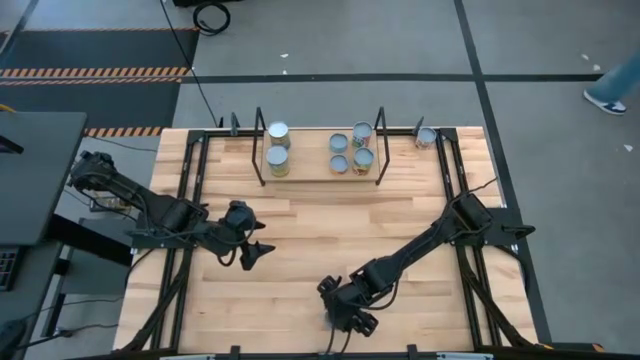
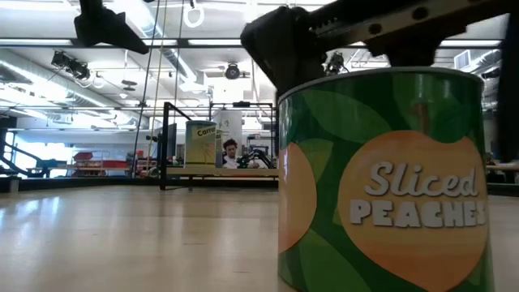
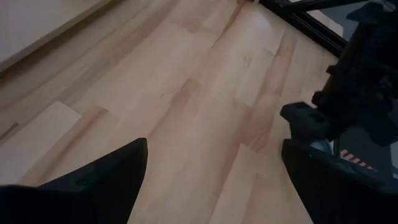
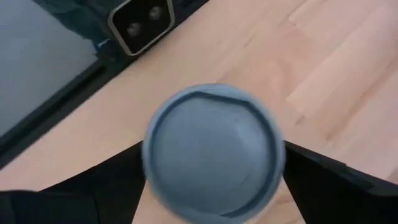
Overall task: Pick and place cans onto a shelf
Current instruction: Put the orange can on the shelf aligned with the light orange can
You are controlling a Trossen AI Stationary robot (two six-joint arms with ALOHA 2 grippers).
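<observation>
Down at the six o'clock edge of the surface [image 1: 300,260], the right tool [image 4: 211,186] hangs over a Sliced Peaches can [image 2: 381,178], its fingers spread wide on either side of the blue-grey lid without touching it. The left tool [image 1: 252,250] waits open at about nine o'clock. Six cans stand on the shelf [image 1: 318,178] at twelve o'clock, and one more can [image 1: 426,137] lies just beyond its right post.
</observation>
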